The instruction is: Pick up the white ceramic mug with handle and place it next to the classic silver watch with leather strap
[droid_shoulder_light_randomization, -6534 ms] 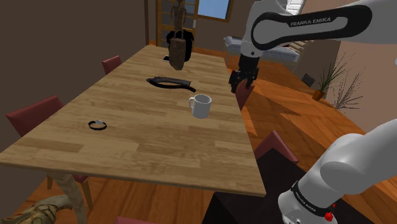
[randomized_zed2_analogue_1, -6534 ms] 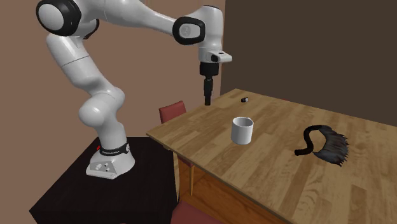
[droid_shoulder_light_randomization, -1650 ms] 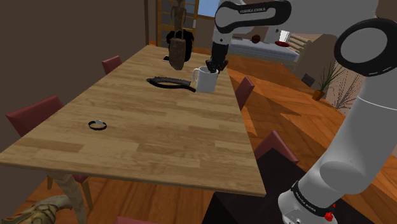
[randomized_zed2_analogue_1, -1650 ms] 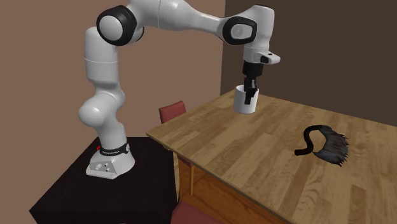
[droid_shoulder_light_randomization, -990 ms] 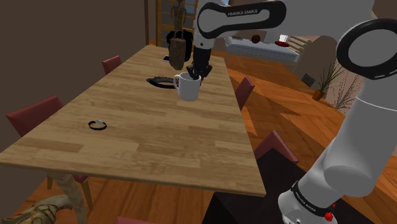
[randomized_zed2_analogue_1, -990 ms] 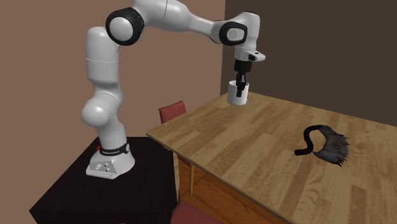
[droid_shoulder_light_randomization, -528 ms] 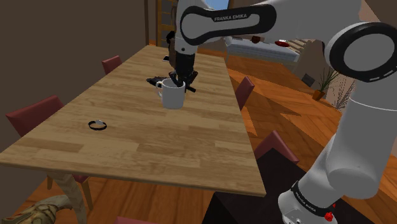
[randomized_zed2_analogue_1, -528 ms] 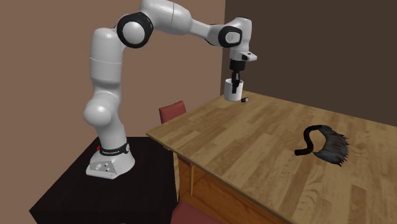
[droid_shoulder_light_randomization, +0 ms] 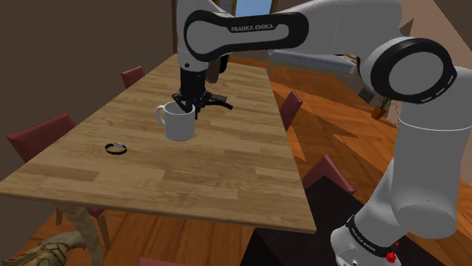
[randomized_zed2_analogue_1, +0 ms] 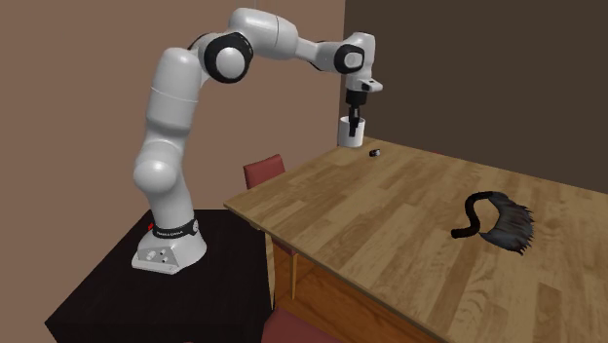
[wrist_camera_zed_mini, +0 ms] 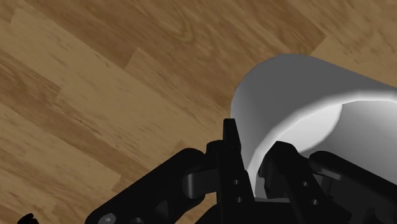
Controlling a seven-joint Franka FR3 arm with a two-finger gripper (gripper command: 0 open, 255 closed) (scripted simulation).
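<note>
The white mug point(droid_shoulder_light_randomization: 180, 122), handle turned toward the shoulder view's left, hangs a little above the wooden table point(droid_shoulder_light_randomization: 189, 174). My gripper point(droid_shoulder_light_randomization: 187, 105) is shut on the mug's rim, one finger inside and one outside. In the wrist view the black fingers point(wrist_camera_zed_mini: 232, 153) clasp the wall of the mug point(wrist_camera_zed_mini: 299, 95) over the wood planks. The watch point(droid_shoulder_light_randomization: 116, 148), a small dark ring, lies on the table nearer the camera and to the left of the mug. In the second exterior view the mug point(randomized_zed2_analogue_1: 348, 133) hangs under the gripper point(randomized_zed2_analogue_1: 354, 122), just beyond the watch point(randomized_zed2_analogue_1: 373, 153).
A black brush-like object point(randomized_zed2_analogue_1: 497, 222) lies on the table, partly hidden behind my hand as the brush point(droid_shoulder_light_randomization: 218, 101) in the shoulder view. Red chairs point(droid_shoulder_light_randomization: 41, 136) point(droid_shoulder_light_randomization: 135, 75) point(droid_shoulder_light_randomization: 327, 172) stand along both long sides. The table's near edge point(droid_shoulder_light_randomization: 151, 208) lies toward the camera.
The arm has carried the held mug toward the shoulder view's left and nearer the camera, closing on the watch. The grip has stayed shut on the rim.
</note>
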